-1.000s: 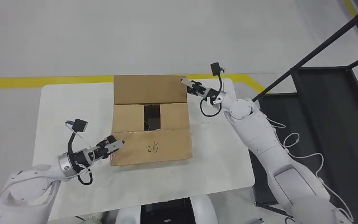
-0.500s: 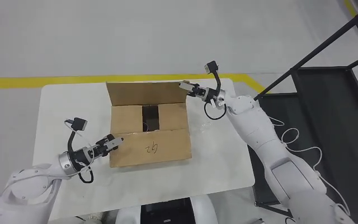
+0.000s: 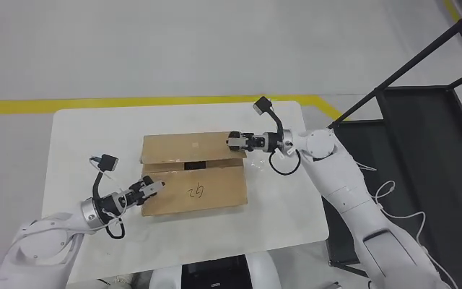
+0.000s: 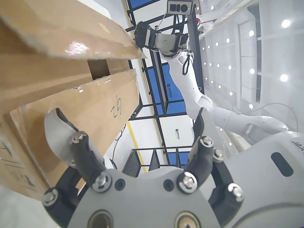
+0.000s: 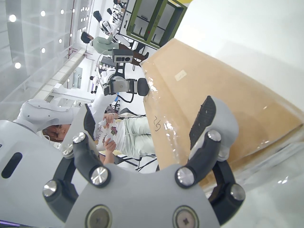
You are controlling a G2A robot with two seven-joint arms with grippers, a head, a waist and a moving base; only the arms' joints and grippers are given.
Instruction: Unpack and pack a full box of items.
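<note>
Box (image 3: 216, 199) bears pen scrawl (image 3: 195, 191); left end effector (image 3: 153, 186), right end effector (image 3: 234, 140) gape open

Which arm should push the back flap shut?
Right. The right gripper sits open at the brown cardboard box's back flap; the left gripper is by the front corner.

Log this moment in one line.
box: on table | far flap: tilted over opening, small gap | left tool: open, at near left corner | right tool: open, at far flap's right end
</note>
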